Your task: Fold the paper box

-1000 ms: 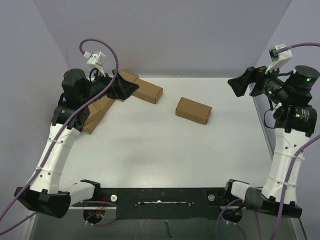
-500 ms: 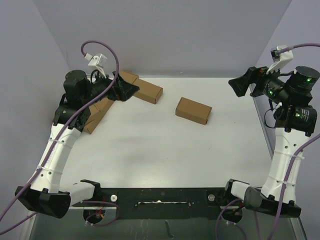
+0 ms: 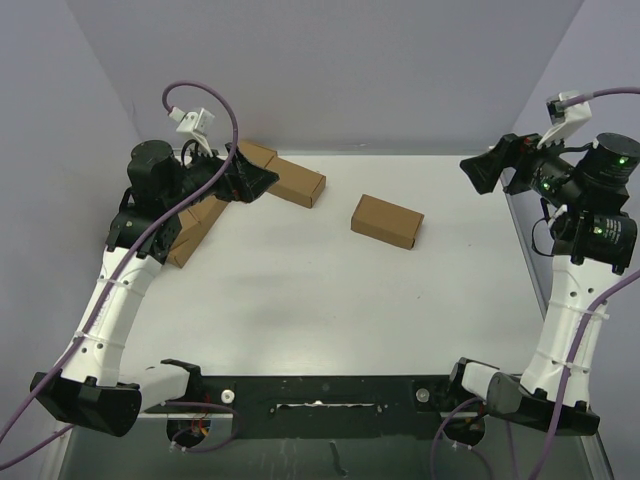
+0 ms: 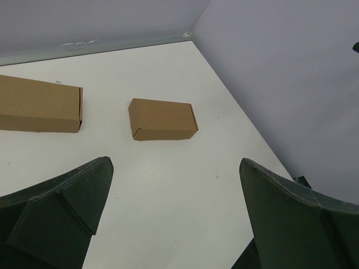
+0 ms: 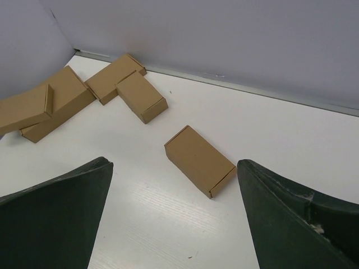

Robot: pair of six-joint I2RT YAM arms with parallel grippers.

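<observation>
The paper box point(image 3: 387, 221) is a small closed brown carton lying alone on the white table, right of centre. It also shows in the left wrist view point(image 4: 162, 119) and in the right wrist view point(image 5: 199, 160). My left gripper point(image 3: 262, 180) is open and empty, raised at the far left over the carton cluster, well apart from the box. My right gripper point(image 3: 478, 170) is open and empty, raised at the far right edge, apart from the box. In each wrist view the jaws stand wide with nothing held between them.
A cluster of several other brown cartons point(image 3: 297, 183) lies at the far left corner, partly under the left arm; it shows in the right wrist view point(image 5: 141, 96). Grey walls bound the table at back and sides. The table's right edge point(image 3: 517, 250) runs under the right arm.
The right arm has barely moved. The left arm and the box have not visibly moved.
</observation>
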